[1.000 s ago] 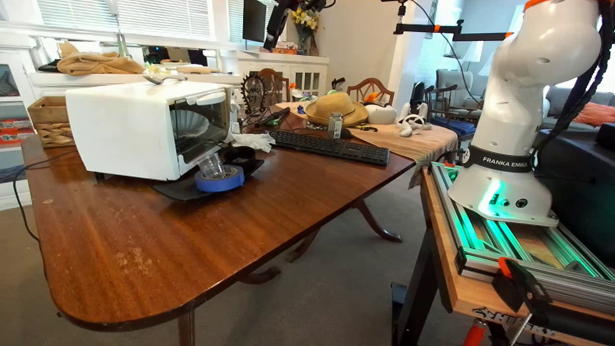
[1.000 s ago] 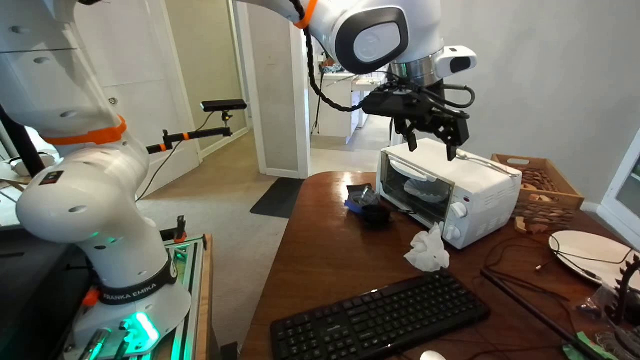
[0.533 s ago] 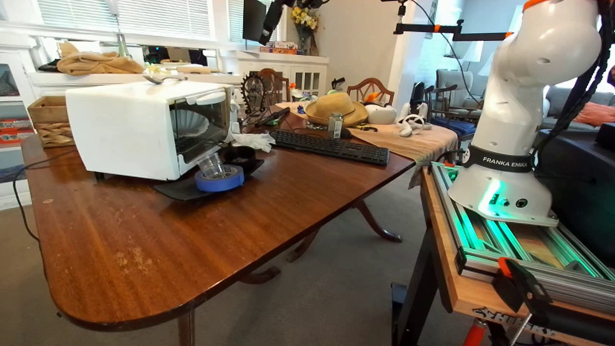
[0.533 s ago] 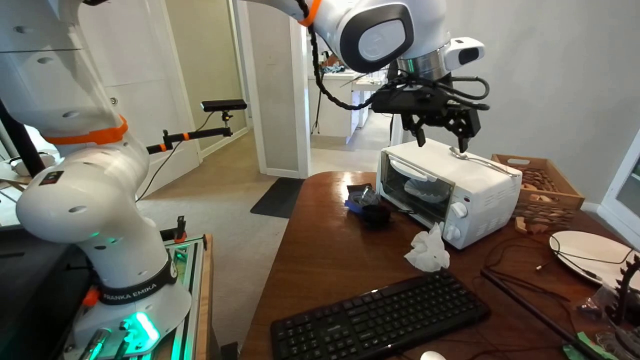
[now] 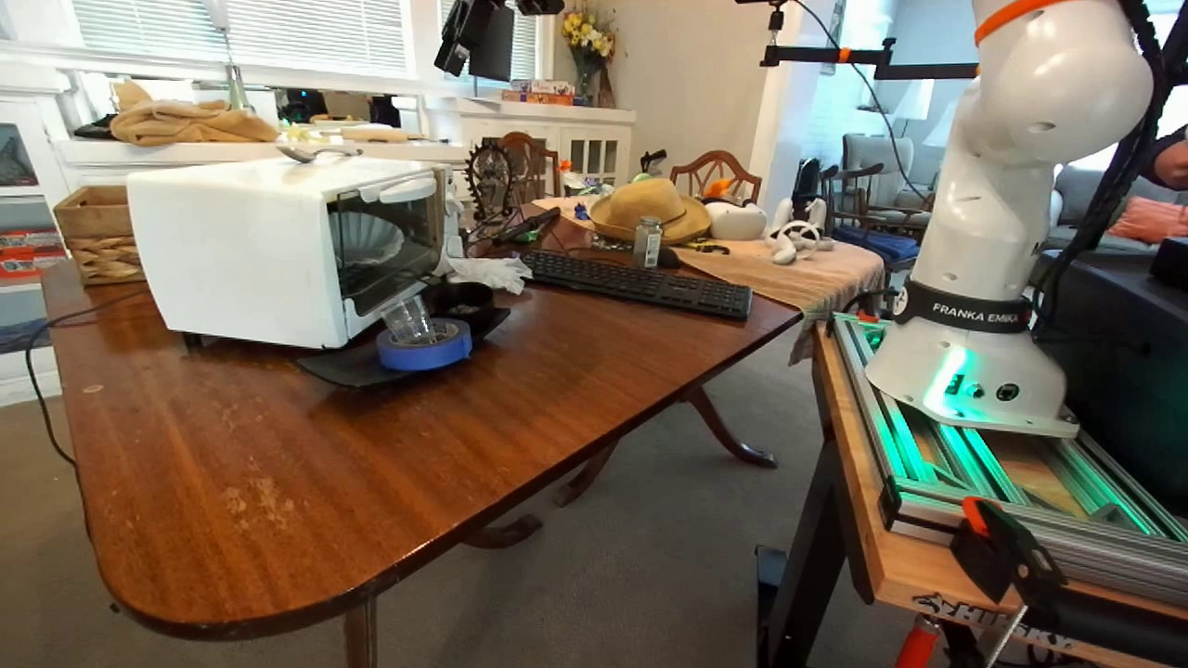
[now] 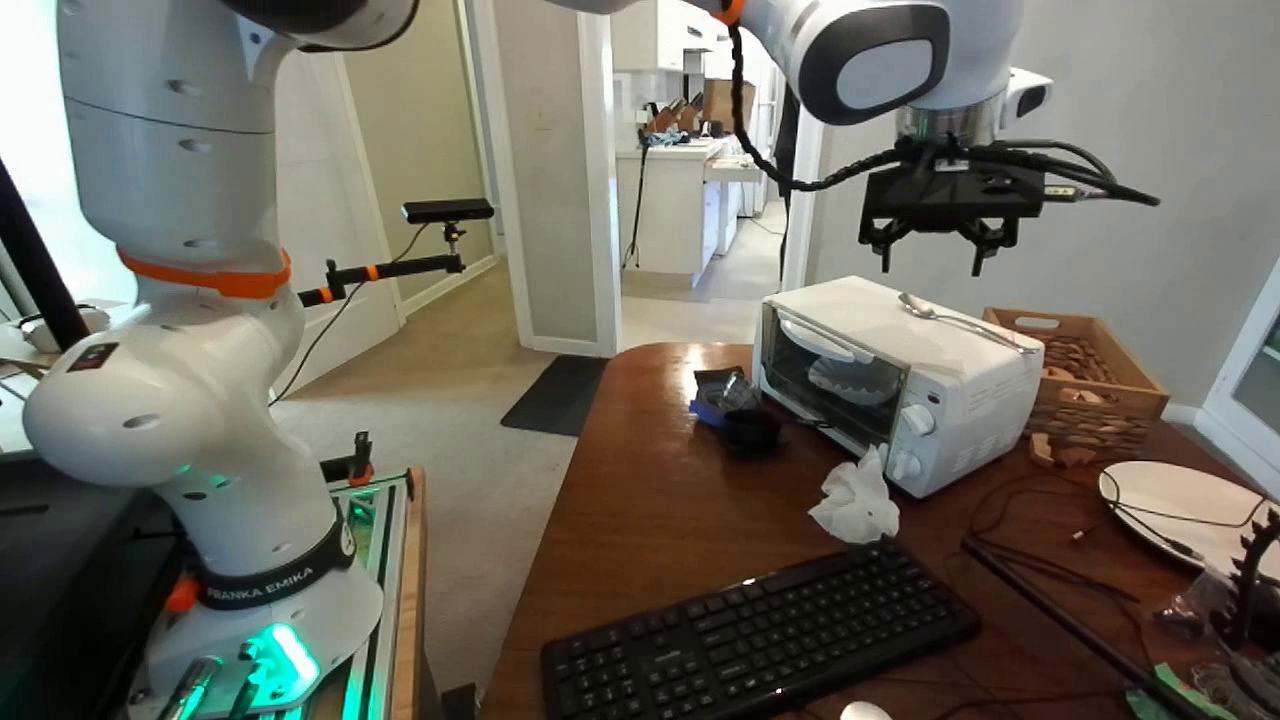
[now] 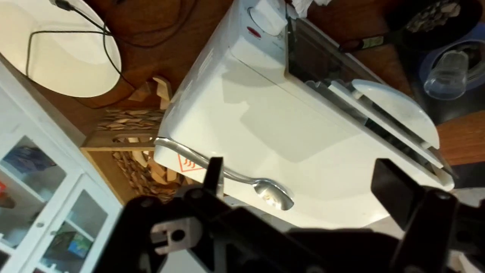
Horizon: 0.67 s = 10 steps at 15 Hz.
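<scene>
My gripper (image 6: 932,265) is open and empty, hovering above the white toaster oven (image 6: 960,370). It points down. A silver spoon (image 6: 965,320) lies on the oven's top and also shows in the wrist view (image 7: 271,193). In the wrist view, my open fingers (image 7: 297,172) spread over the oven top (image 7: 273,129). The spoon's bowl appears between them, and the left finger crosses in front of its handle. The gripper touches nothing visible. In an exterior view only a dark part of the gripper (image 5: 462,42) shows at the top edge. The oven door looks shut, with a pale fluted dish (image 5: 367,239) inside.
Beside the oven are a wooden basket (image 6: 1100,390), a white plate (image 6: 1190,500) and crumpled white tissue (image 6: 857,502). Blue tape (image 5: 424,353), a clear cup (image 5: 406,320) and a black bowl (image 5: 464,301) sit before its door. A keyboard (image 6: 760,640) lies on the table.
My gripper has moved over the oven top, rightward in one exterior view and leftward in another. It has turned. The spoon and oven have not moved.
</scene>
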Available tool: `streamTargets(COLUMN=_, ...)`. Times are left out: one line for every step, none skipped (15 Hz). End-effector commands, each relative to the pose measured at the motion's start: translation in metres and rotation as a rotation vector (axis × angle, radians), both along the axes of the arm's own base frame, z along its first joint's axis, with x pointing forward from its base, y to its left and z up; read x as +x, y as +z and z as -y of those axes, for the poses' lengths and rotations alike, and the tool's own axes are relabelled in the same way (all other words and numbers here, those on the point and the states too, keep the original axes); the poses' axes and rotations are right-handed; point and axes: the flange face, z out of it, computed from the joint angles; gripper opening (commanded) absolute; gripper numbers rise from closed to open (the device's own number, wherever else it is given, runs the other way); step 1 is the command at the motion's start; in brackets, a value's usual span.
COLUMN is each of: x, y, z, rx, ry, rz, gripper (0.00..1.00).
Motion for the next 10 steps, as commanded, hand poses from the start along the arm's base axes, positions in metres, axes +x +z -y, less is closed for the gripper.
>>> streamTargets(x=0.041, y=-0.012, z=0.012, rx=-0.054, ry=0.174, rz=-0.052, gripper=1.0)
streamTargets(x=0.05, y=-0.009, z=0.017, rx=-0.078, ry=0.195, rz=-0.042, gripper=1.0)
streamTargets(x=0.059, y=-0.008, z=0.02, rx=-0.083, ry=0.193, rz=-0.028, gripper=1.0)
streamTargets(x=0.038, y=-0.008, z=0.012, rx=-0.06, ry=0.148, rz=-0.029, gripper=1.0)
streamTargets(x=0.046, y=-0.007, z=0.016, rx=-0.068, ry=0.157, rz=-0.021, gripper=1.0)
streamTargets(x=0.051, y=-0.008, z=0.018, rx=-0.073, ry=0.16, rz=-0.015, gripper=1.0)
streamTargets(x=0.055, y=-0.008, z=0.019, rx=-0.075, ry=0.162, rz=-0.012, gripper=1.0)
streamTargets(x=0.057, y=-0.009, z=0.019, rx=-0.077, ry=0.164, rz=-0.012, gripper=1.0)
streamTargets(x=0.057, y=-0.008, z=0.019, rx=-0.077, ry=0.167, rz=-0.014, gripper=1.0)
streamTargets(x=0.058, y=-0.007, z=0.019, rx=-0.077, ry=0.168, rz=-0.014, gripper=1.0)
